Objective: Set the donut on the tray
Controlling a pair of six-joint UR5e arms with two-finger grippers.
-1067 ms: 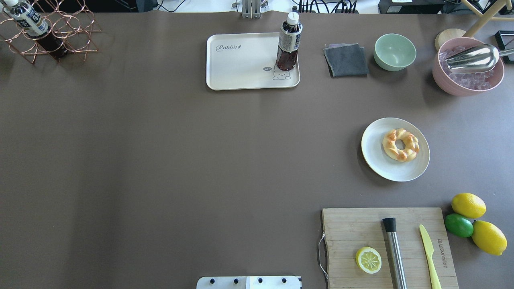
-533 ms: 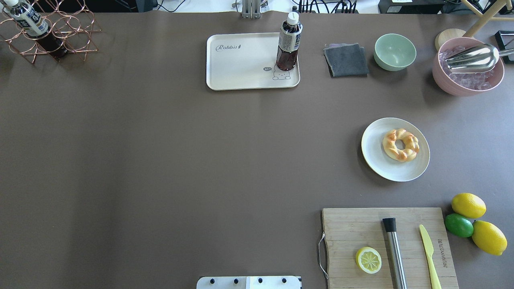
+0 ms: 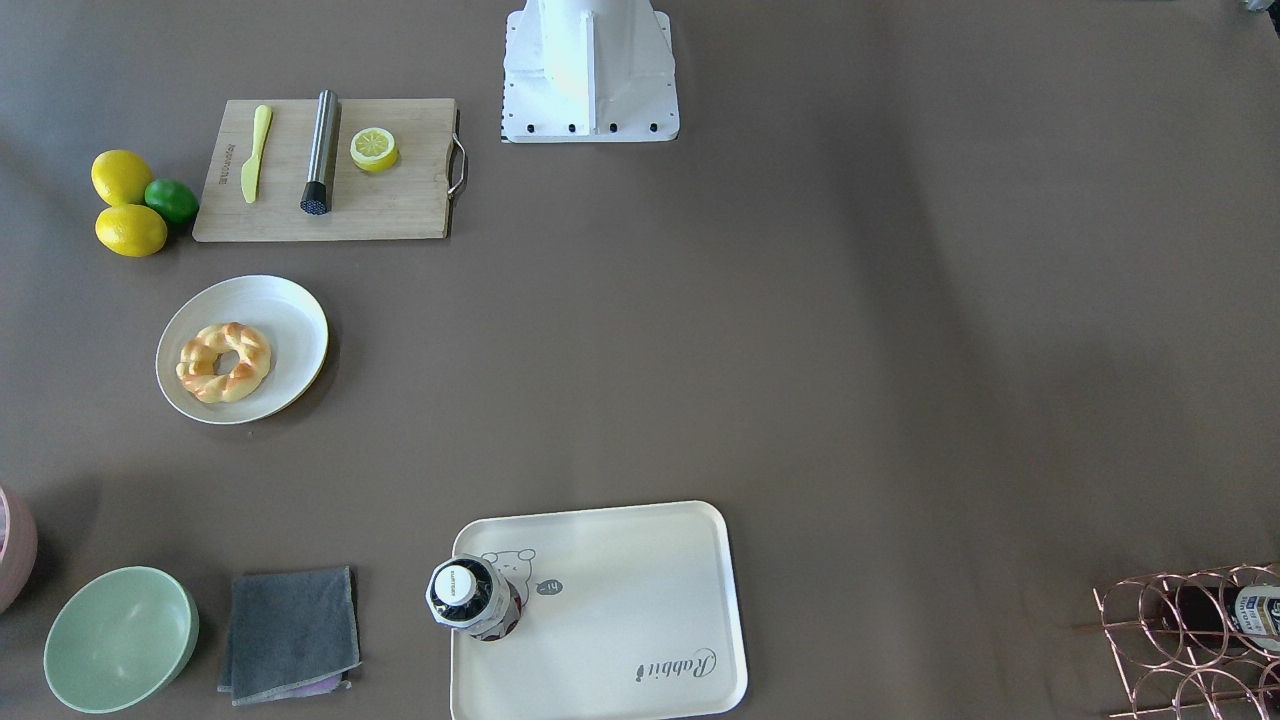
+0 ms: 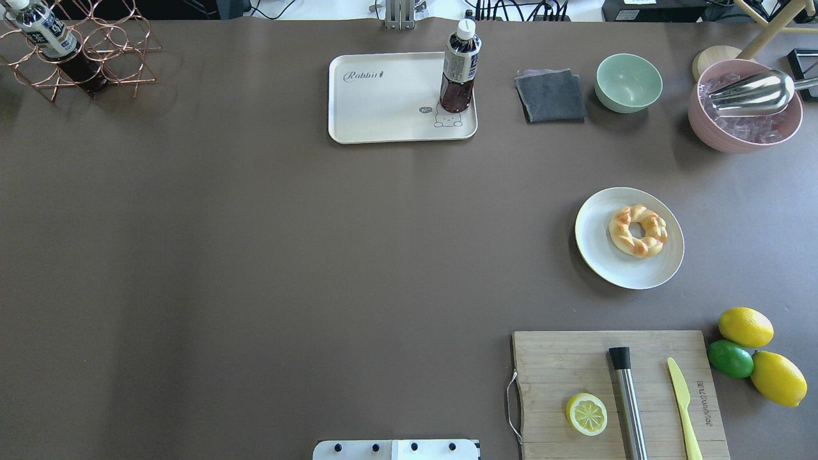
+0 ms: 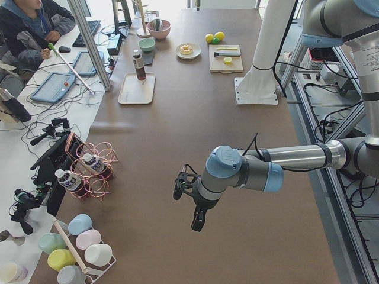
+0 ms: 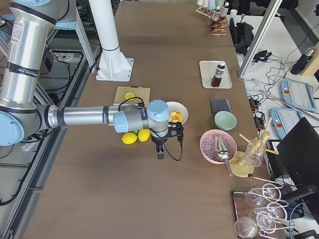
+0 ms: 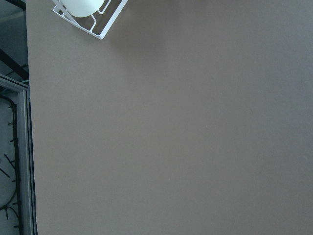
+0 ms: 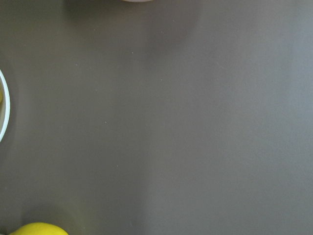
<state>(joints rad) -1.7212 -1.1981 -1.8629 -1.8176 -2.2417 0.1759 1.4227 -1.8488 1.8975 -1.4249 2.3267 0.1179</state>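
The donut [image 4: 638,230], a golden braided ring, lies on a round white plate [image 4: 604,259] at the table's right; it also shows in the front-facing view [image 3: 224,361]. The cream tray [image 4: 383,102] with "Rabbit" script lies at the far middle [image 3: 620,590]. No gripper shows in the overhead or front-facing views. My right gripper [image 6: 160,152] hangs over the table just beside the plate in the exterior right view. My left gripper [image 5: 198,221] hangs over bare table far from the tray in the exterior left view. Both are open.
A dark bottle [image 4: 459,67] stands on the tray's right corner. A grey cloth [image 4: 551,96], green bowl [image 4: 629,82] and pink ice bowl [image 4: 744,108] stand at the back right. A cutting board [image 4: 562,364] with a lemon half [image 4: 586,413] and lemons [image 4: 745,326] are at the front right, and a copper rack [image 4: 83,57] is at the back left.
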